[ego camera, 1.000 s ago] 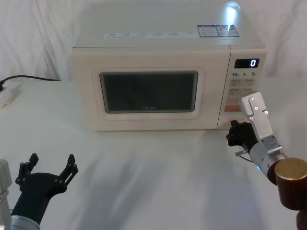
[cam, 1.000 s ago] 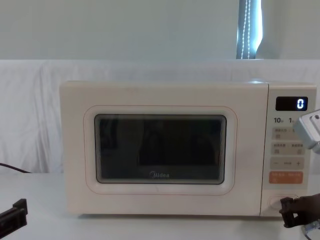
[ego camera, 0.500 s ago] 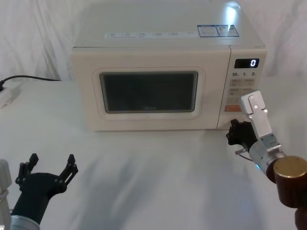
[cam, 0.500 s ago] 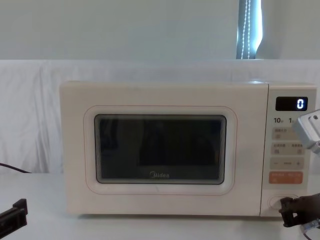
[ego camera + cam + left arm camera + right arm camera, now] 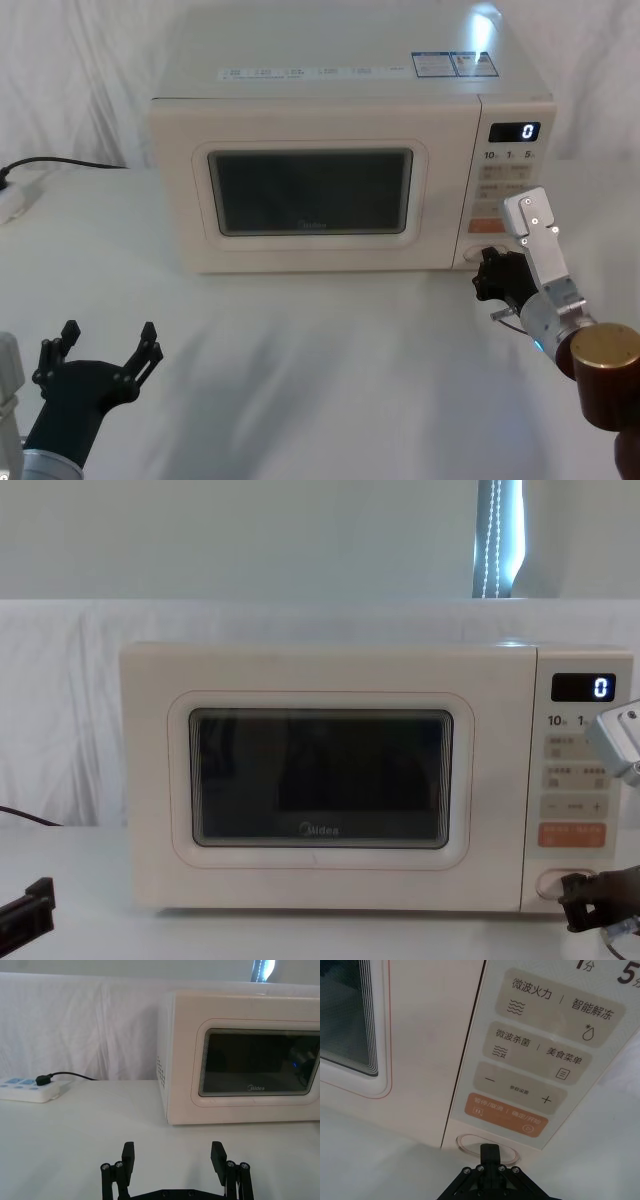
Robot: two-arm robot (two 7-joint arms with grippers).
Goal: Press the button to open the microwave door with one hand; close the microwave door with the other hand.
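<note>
The cream microwave door (image 5: 310,195) with its dark window is closed flush with the body; it also appears as the door (image 5: 320,780) and the door (image 5: 260,1067). The plain pill-shaped button (image 5: 468,1143) sits at the bottom of the control panel, under the orange key. My right gripper (image 5: 492,275) is shut, and in the right wrist view the right gripper (image 5: 491,1152) has its tip at the button's lower edge. The chest view places the button (image 5: 552,883) just left of the right gripper (image 5: 582,900). At the table's front left, my left gripper (image 5: 105,350) stands open and holds nothing.
A white power strip (image 5: 27,1091) with a black cable lies left of the microwave, by the draped white cloth. The orange key (image 5: 506,1115) and small lettered keys sit above the button. The display (image 5: 514,131) reads 0. Bare white table lies between the left gripper and the microwave.
The right gripper has shifted very slightly at the panel's bottom, uncovering a bit more of the button in the chest view. The door stays shut and the left arm has not moved.
</note>
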